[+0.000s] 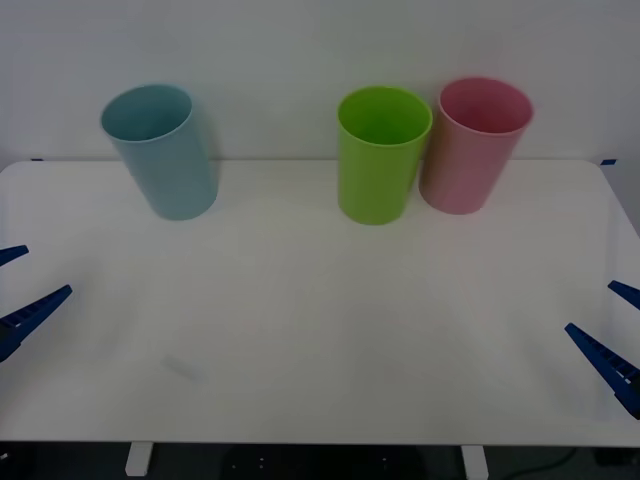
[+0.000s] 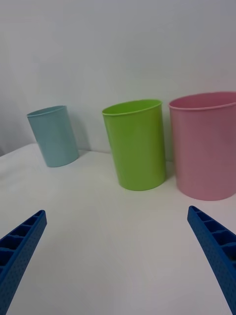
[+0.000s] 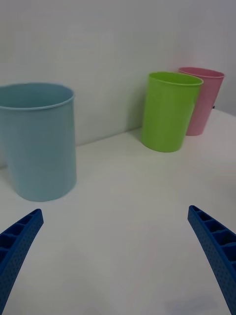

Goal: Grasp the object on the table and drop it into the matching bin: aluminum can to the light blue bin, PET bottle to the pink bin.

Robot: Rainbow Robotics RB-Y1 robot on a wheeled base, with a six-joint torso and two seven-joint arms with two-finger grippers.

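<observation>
The light blue bin [image 1: 165, 155] [image 3: 39, 147] [image 2: 54, 138] stands upright at the table's [image 1: 320, 330] far left. At the far right stands the pink bin [image 1: 470, 150] [image 2: 206, 147] [image 3: 204, 106], also upright. The aluminum can and the PET bottle are out of view. My left gripper [image 1: 15, 285] [image 3: 115, 210] hovers open at the table's left edge with nothing between its fingers. My right gripper [image 1: 618, 325] [image 2: 117, 212] is open at the right edge, also holding nothing.
A lime green bin [image 1: 378, 160] [image 2: 137, 147] [image 3: 167, 113] stands right beside the pink bin, on its left. A plain white wall rises behind the bins. The white tabletop stretches wide between the two grippers and the bins.
</observation>
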